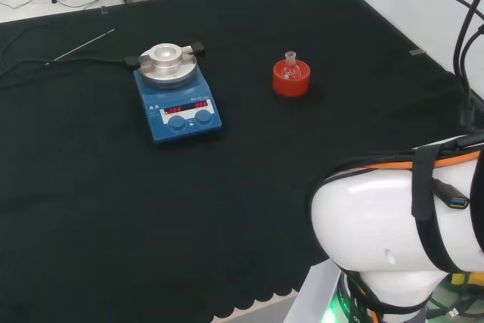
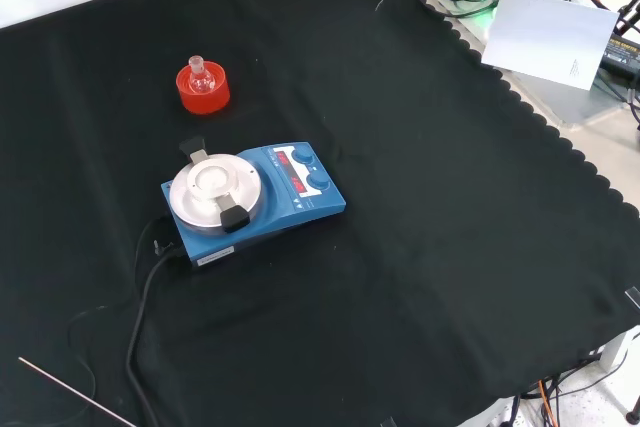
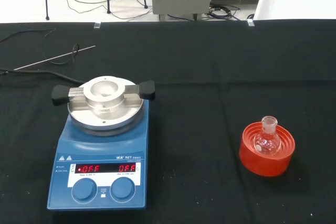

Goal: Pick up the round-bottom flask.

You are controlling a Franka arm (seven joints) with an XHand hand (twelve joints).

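We see the round-bottom flask (image 1: pixel 291 66) sitting upright in a red ribbed stand (image 1: pixel 291 81) on the table (image 1: pixel 113 202), neck pointing up. The stand is there, we judge, because a round base cannot rest steady on flat cloth; the ring cradles it and leaves the neck and upper bulb free for a grasp from above. Taking the blue hotplate stirrer (image 1: pixel 178 96) as our landmark, the flask stands well apart from it, to its right in the head view and beyond it to the left in the front view. A thin metal rod (image 1: pixel 79 45) lies on the cloth on the stirrer's far side from the flask. Of the robot hand we cannot tell whether its fingers are apart or together. The flask is untouched, so the pick-up is not yet begun.
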